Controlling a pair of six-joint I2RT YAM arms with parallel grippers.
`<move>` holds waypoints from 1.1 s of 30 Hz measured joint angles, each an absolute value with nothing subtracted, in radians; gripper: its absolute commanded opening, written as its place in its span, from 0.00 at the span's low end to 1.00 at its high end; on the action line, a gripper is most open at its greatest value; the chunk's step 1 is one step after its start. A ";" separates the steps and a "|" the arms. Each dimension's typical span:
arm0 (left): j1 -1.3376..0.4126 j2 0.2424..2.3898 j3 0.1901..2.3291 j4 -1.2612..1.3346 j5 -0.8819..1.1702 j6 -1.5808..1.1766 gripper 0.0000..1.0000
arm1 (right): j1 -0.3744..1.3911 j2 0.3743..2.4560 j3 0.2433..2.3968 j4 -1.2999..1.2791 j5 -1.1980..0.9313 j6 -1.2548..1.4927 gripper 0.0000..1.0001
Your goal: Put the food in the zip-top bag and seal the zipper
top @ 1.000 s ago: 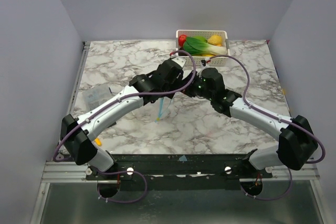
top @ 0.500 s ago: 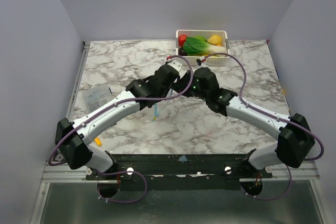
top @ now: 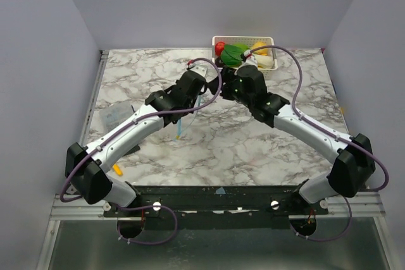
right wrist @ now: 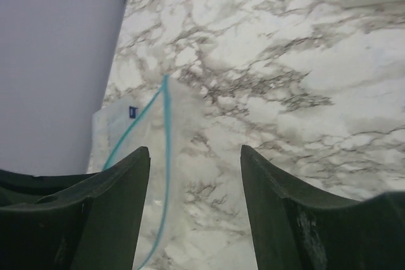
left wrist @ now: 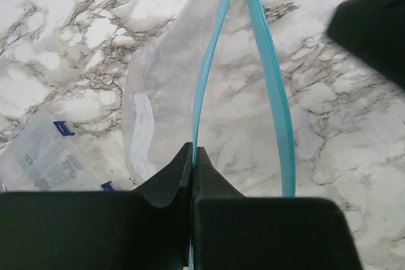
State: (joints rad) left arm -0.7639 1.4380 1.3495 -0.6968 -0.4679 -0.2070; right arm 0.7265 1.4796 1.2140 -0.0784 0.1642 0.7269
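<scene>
The left hand is shut tight on one side of the light blue zipper strip of the thin clear plastic zip-top bag. It holds the bag up over the white and grey marble desk, and the bag hangs down from it. In the last second this arm has carried the bag a bit to the left and further back. The mouth of the bag is open, because the two sides of the blue strip stand apart like a loop. The bottom of the bag may be touching the desk, but that is hard to see.

The right hand is wide open and holds nothing. A second ago it was right next to the left hand. Now it has gone away from the bag, toward the white plastic basket with holes at the far edge of the desk. The small shiny toy food, red, green and yellow, lies in that basket, and none is in the bag.

So I think the bag is ready and the right hand is going to fetch the first piece of food. The zipper gets closed last
</scene>
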 measured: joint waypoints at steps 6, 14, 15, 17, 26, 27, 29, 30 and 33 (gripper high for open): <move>-0.709 1.437 1.349 -0.698 -0.435 -0.233 0.00 | 0.579 1.538 1.248 -0.077 0.194 0.657 0.63; -0.702 1.414 1.349 -0.697 -0.367 -0.247 0.00 | 0.442 1.884 1.532 -0.110 0.248 0.516 0.63; -0.702 1.411 1.349 -0.696 -0.356 -0.249 0.00 | 0.437 1.927 1.574 -0.120 0.254 0.498 0.63; -0.702 1.407 1.349 -0.696 -0.329 -0.253 0.00 | 0.429 2.011 1.662 -0.144 0.265 0.468 0.63; -0.701 1.404 1.349 -0.693 -0.257 -0.259 0.00 | 0.398 2.262 1.965 -0.243 0.288 0.385 0.62; -0.701 1.402 1.349 -0.692 -0.253 -0.259 0.00 | 0.397 2.278 1.981 -0.250 0.288 0.384 0.62; -0.701 1.398 1.349 -0.690 -0.250 -0.259 0.00 | 0.390 2.304 2.003 -0.265 0.291 0.382 0.62; -0.701 1.395 1.349 -0.689 -0.249 -0.259 0.00 | 0.390 2.312 2.007 -0.274 0.292 0.382 0.62; -0.701 1.389 1.349 -0.687 -0.247 -0.259 0.00 | 0.386 2.331 2.012 -0.301 0.300 0.384 0.62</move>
State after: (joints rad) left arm -0.7013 1.3891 1.3495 -0.6872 -0.2470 -0.2592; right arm 0.3859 2.3306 2.0121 -0.3012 0.3004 0.3840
